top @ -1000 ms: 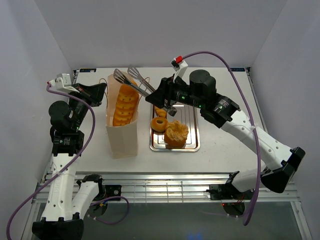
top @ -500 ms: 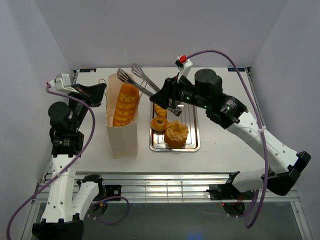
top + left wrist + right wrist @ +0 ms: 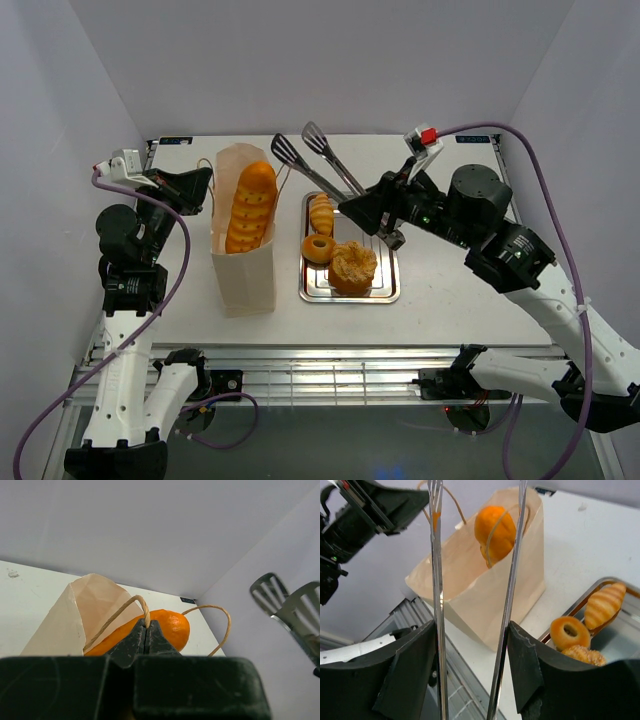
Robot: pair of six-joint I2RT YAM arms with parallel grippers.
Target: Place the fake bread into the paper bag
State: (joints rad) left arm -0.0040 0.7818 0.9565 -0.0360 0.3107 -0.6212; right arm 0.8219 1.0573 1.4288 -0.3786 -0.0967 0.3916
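Both clamped: L end effector (image 3: 146, 630) on paper bag (image 3: 245, 275) handle (image 3: 117, 615), R end effector (image 3: 368, 212) on tongs (image 3: 284, 151).

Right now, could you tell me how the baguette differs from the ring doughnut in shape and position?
The baguette is long and scored across; the ring doughnut is small and round with a hole. The baguette stands on end inside the paper bag, its tip above the rim; the ring doughnut lies flat on the silver tray. Both are glossy golden-orange.
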